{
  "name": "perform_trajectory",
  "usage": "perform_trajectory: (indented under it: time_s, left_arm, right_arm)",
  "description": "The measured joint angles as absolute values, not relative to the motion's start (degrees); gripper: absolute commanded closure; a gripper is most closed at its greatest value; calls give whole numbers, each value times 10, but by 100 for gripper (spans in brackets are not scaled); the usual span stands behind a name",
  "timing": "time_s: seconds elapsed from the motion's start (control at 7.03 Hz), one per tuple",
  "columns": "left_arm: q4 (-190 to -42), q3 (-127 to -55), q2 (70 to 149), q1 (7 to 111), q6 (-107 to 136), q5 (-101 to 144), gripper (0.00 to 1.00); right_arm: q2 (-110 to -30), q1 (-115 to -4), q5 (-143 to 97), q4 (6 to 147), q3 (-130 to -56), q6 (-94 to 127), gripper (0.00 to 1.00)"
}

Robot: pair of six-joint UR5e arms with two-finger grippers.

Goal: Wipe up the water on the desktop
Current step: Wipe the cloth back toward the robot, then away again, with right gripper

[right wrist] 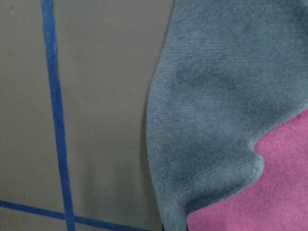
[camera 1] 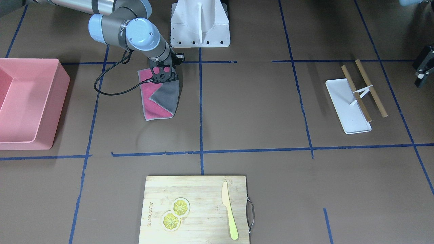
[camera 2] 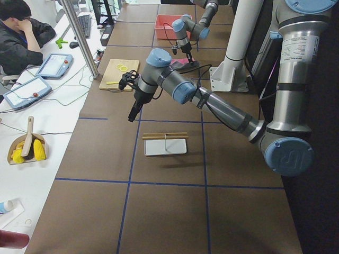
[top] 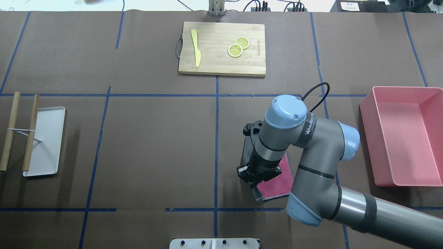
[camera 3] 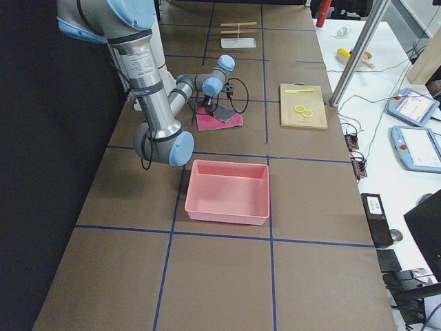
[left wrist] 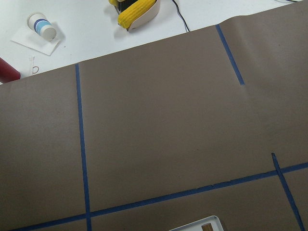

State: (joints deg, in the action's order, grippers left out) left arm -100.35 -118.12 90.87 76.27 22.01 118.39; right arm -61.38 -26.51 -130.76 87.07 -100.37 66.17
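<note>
Right gripper down on pink-grey cloth; jaws closed. Left gripper aloft, wide open. Cutting board stamp illegible.

Seen from overhead, the desktop is stretching bare toward 9 o'clock of the cloth; a pink bin is blocking 3 o'clock.

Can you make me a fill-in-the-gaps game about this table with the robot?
The cloth below the right pincer is pink and ____.
On the cutting board lie a yellow knife and ____ lemon slices.
The big bin is ____.
Missing words: grey, two, pink.
</note>
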Motion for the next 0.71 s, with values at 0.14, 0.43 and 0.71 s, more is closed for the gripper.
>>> perform_trajectory:
  time_s: [0.14,0.43,0.71]
  left_arm:
    - [-1002,-1181,904,771,212,1184,0]
    - [-1001,-1182,897,788,187,1187,0]
    - [-1001,-1184,896,793,181,1188,0]
  right_arm:
    - [-615,-296,-1308,869,-993,649,100]
    - [-616,-360,-1311,841,-931,601,100]
    - [-617,-414,-1322,788,-872,580,100]
